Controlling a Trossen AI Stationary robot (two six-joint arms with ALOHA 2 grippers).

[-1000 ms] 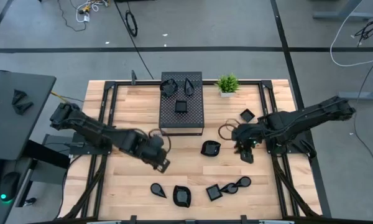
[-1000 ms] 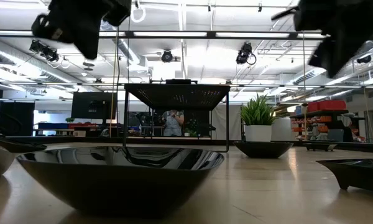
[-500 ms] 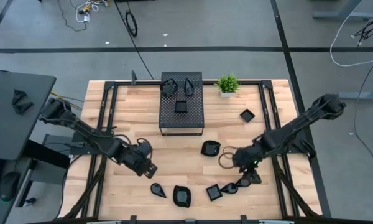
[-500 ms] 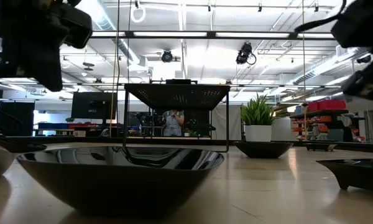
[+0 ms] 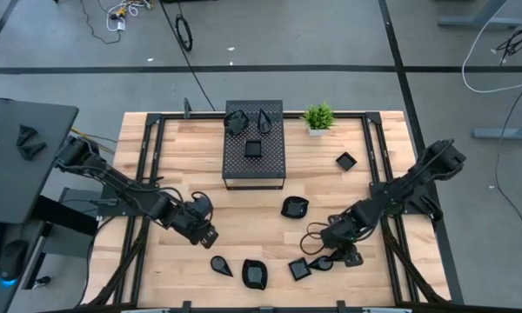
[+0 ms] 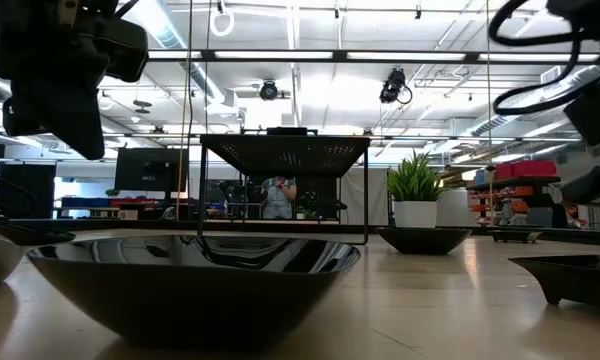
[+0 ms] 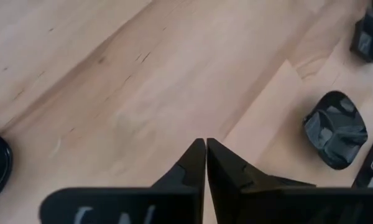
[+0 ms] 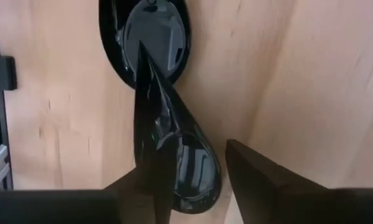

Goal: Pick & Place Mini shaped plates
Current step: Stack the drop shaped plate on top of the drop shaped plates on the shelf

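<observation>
Glossy black mini shaped plates lie along the table's near side: a teardrop [image 5: 221, 264], a rounded one [image 5: 254, 274], a square [image 5: 299, 268] and a second teardrop [image 5: 333, 257]. A leaf-shaped plate [image 5: 294, 207] and a square one [image 5: 345, 160] lie farther back. My right gripper [image 5: 346, 258] is open, pointing down over that second teardrop plate [image 8: 189, 165], one finger on each side of its round end. My left gripper [image 5: 207, 236] is shut and holds nothing, above bare wood [image 7: 143, 106] left of centre. My right gripper comes down from above with its fingers [image 8: 248, 168] either side of the teardrop plate's round end [image 8: 199, 155]. The plate's tip rests on another plate. Whether a finger touches it, I cannot tell.
A black perforated box [image 5: 254, 165] stands at the far middle with three plates on its top. A small green potted plant [image 5: 317, 117] stands beside it. Another oval plate [image 8: 146, 31] lies under the teardrop's tip. Bare wood lies between the two arms.
My right gripper has gone down and toward the table's near edge, onto the teardrop plate, tipping steeper. My left gripper has sunk and drawn back toward the table's left, then kept still. No plate has moved.
</observation>
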